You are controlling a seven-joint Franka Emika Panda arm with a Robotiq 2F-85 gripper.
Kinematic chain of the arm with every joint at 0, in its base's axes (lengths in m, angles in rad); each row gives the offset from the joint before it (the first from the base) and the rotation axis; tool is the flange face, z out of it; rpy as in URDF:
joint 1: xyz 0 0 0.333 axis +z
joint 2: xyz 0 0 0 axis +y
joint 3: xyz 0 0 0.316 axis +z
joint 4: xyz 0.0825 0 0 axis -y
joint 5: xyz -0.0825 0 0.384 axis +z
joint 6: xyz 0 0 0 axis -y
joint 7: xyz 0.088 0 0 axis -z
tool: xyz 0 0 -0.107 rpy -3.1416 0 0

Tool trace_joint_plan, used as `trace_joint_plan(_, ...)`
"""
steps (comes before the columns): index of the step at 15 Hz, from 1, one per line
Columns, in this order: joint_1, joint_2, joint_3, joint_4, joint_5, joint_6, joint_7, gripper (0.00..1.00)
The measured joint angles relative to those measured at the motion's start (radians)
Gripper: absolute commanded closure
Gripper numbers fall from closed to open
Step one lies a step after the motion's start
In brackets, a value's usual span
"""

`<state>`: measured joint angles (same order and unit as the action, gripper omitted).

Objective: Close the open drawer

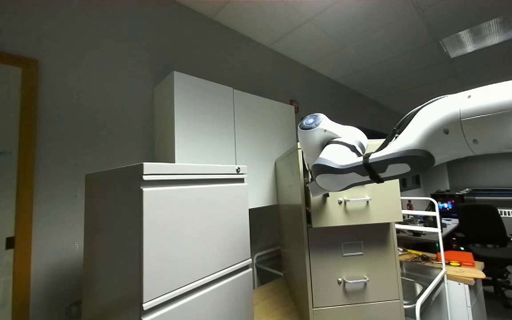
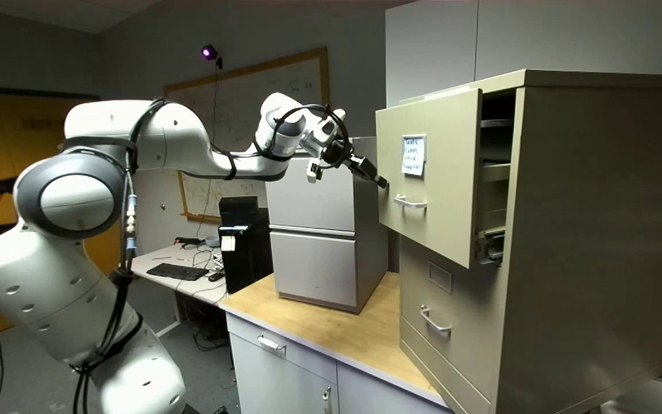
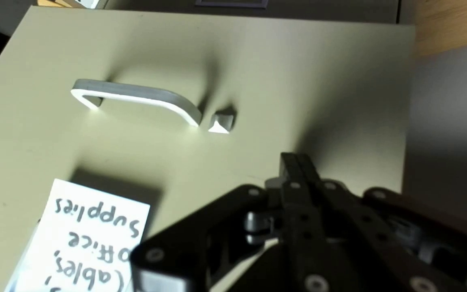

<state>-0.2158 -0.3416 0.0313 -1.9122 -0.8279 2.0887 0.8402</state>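
The drawer (image 2: 440, 178), topmost in the tan filing cabinet (image 2: 601, 230), is seen pulled out beyond the cabinet's face, with a dark gap behind its front. The fingers (image 3: 291, 170) are pressed together, their tips set close to the drawer's front, between its lock (image 3: 221, 121) and the edge nearer the grey cabinet (image 2: 372, 247); whether the metal is touched cannot be told. In an exterior view part of the front is hidden by the white arm (image 1: 442, 129). The grey cabinet is carried by the wooden worktop (image 2: 331, 328), beside the filing cabinet and apart from it. White rails (image 1: 418, 228) are seen beside the filing cabinet, and white cupboard doors (image 1: 205, 120) on the wall.

On the drawer's front one handle (image 3: 136, 92), one lock and one handwritten card (image 3: 83, 239) are counted. Below it two tan drawers (image 1: 374, 262) are counted, the lower one partly out of view; on the grey cabinet, two grey drawers (image 2: 314, 267); on the wall, two cupboard doors.
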Motion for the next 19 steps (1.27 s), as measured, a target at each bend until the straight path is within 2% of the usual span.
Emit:
trace_joint_plan(8, 0.026, 0.115, -0.057, 0.136, 0.061, -0.018, -0.059, 1.00)
trace_joint_plan(19, 0.029, 0.272, -0.101, 0.340, 0.160, -0.070, -0.172, 1.00)
